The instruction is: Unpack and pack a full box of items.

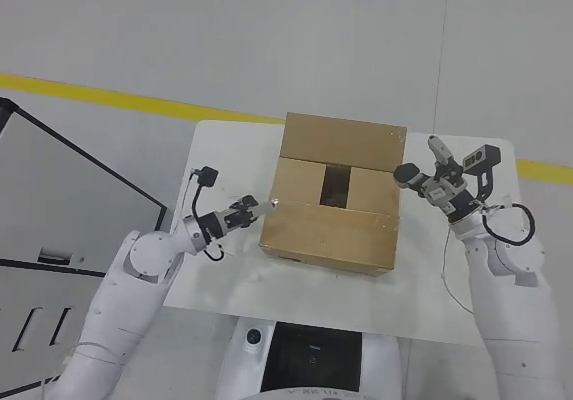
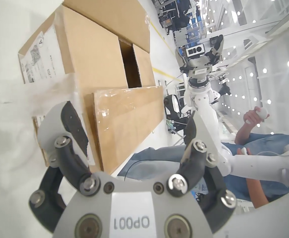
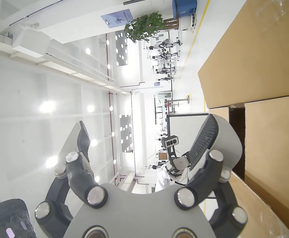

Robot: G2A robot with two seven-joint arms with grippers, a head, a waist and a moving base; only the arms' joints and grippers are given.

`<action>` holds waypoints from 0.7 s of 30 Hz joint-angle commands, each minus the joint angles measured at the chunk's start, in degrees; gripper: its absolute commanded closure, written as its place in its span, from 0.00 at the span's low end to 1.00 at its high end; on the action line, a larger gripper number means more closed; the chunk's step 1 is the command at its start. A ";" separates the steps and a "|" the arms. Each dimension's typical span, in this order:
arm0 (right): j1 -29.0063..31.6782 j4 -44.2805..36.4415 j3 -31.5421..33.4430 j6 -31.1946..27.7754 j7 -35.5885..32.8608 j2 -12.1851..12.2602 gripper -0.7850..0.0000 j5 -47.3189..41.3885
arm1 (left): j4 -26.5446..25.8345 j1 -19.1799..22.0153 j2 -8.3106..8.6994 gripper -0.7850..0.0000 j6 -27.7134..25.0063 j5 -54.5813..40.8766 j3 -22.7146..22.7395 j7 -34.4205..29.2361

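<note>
A cardboard box (image 1: 334, 195) sits at centre frame on the white table (image 1: 221, 150), its top flaps (image 1: 306, 182), all but the far one, folded inward around a dark gap (image 1: 336, 183). The left gripper (image 1: 254, 207) at its left edge and the right gripper (image 1: 411, 178) at its right both gape empty, seemingly poised to lift the flaps.

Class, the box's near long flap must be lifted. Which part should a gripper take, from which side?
Probably pinch the near flap at the end of its free edge, coming from the left end of the box, beside the open left gripper. The board is thin and that edge lies exposed.
</note>
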State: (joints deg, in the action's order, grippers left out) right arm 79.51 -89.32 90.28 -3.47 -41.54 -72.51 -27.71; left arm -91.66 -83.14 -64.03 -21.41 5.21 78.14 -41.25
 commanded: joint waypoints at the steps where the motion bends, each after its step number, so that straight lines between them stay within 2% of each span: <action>1: 0.01 0.34 0.00 -0.06 -0.05 0.08 0.00 0.02 | 0.28 -0.31 -0.08 0.00 -0.46 0.68 -0.82 0.90; 9: 0.33 0.15 -0.33 0.28 0.33 0.36 0.00 0.19 | 0.33 0.75 -0.23 0.00 -1.84 -1.18 -2.63 1.01; 16: 0.41 0.66 -0.71 0.19 0.50 0.54 0.00 -0.22 | -0.62 0.55 0.08 0.00 -2.13 -7.03 -1.51 -1.63; 21: 0.31 1.24 -1.32 0.07 0.51 0.64 0.00 -0.30 | -0.79 0.07 0.37 0.00 -4.93 -11.44 -0.80 -4.60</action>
State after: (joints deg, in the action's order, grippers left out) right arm 79.85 -88.20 89.07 -3.39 -41.07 -71.89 -28.03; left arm -92.44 -83.05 -63.75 -25.71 -5.61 77.18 -44.99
